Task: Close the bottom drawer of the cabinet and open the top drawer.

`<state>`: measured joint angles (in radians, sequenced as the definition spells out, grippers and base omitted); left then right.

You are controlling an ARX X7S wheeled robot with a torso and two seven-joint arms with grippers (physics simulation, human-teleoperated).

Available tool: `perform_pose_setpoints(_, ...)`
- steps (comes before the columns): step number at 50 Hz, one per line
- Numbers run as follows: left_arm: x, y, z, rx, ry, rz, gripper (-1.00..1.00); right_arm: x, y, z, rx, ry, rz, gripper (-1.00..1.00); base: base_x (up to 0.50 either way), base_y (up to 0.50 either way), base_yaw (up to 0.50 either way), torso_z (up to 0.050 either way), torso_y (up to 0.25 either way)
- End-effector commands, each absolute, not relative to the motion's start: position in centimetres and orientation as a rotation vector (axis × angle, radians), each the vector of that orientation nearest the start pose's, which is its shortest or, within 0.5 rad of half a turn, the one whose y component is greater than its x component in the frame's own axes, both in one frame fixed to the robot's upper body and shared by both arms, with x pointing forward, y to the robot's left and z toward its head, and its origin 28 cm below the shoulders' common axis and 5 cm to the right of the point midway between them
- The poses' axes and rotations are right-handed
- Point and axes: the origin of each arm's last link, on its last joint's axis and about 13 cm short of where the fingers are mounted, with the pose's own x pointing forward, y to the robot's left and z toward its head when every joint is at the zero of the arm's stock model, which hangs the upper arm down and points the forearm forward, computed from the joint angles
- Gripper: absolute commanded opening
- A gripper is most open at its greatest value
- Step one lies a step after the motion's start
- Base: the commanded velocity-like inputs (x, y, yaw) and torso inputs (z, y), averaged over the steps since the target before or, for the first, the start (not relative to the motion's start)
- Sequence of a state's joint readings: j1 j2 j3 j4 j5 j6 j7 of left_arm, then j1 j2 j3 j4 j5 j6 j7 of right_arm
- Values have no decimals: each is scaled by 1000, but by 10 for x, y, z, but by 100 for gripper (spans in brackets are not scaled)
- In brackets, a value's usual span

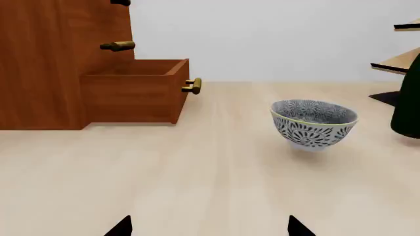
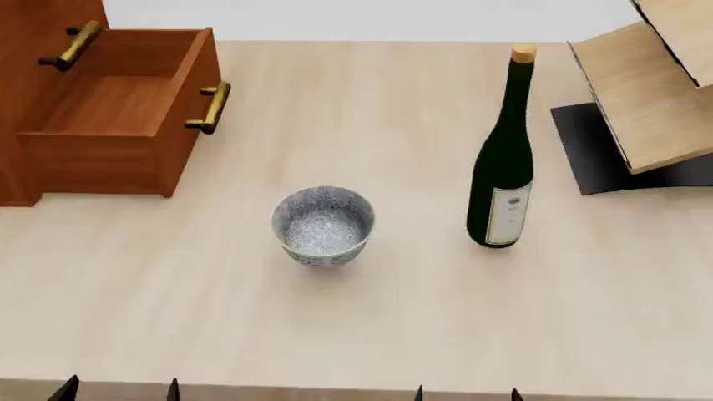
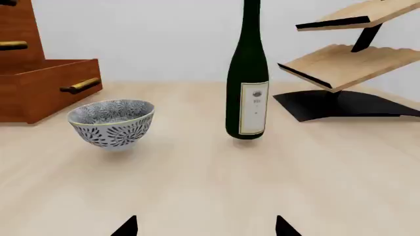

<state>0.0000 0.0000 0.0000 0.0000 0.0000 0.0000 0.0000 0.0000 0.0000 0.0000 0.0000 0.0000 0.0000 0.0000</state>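
Note:
The reddish-brown cabinet (image 2: 33, 92) stands at the table's far left. Its bottom drawer (image 2: 123, 109) is pulled out, empty inside, with a brass bar handle (image 2: 212, 107) on its front. The drawer also shows in the left wrist view (image 1: 135, 91) and the right wrist view (image 3: 49, 86). A closed drawer's handle (image 2: 69, 46) sits above it; the top drawer shows only as a handle tip (image 1: 120, 3). My left gripper (image 2: 119, 389) and right gripper (image 2: 467, 393) are both open and empty at the table's near edge, far from the cabinet.
A patterned bowl (image 2: 322, 225) stands mid-table. A dark green wine bottle (image 2: 503, 159) stands upright to its right. A pale wooden rack (image 2: 652, 92) on a black base is at the far right.

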Motion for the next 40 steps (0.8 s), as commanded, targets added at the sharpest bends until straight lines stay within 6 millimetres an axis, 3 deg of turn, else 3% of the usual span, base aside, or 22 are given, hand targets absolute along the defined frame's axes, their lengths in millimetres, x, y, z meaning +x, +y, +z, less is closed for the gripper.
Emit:
perform_pose_setpoints(1, 210, 205, 13, 0, 0, 0, 100, 210, -96, 13, 0, 0, 0, 100, 0, 0, 0, 0, 0)
perform_pose_setpoints(3, 210, 201, 12, 17, -6, -84, 100, 209, -97, 16, -48, -2, -17, 100, 0, 0, 0, 24, 0)
perform_pose_setpoints(9, 203, 204, 20, 36, 27, -55, 100, 208, -100, 31, -53, -15, -13, 100, 0, 0, 0, 49, 42)
perform_pose_setpoints(17, 194, 202, 76, 55, -16, -101, 100, 211, -101, 66, -111, -66, 15, 100, 0, 0, 0, 50, 44)
perform_pose_setpoints(23, 191, 199, 119, 96, -64, -86, 100, 217, -104, 103, -160, -94, 11, 100, 0, 0, 0, 50, 45)
perform_pose_setpoints(33, 209, 199, 174, 108, -81, -54, 100, 234, -108, 149, -149, -103, 25, 100, 0, 0, 0, 50, 45)
perform_pose_setpoints(40, 225, 197, 201, 84, -49, -83, 100, 256, -109, 170, -132, -92, 26, 100, 0, 0, 0, 50, 44)
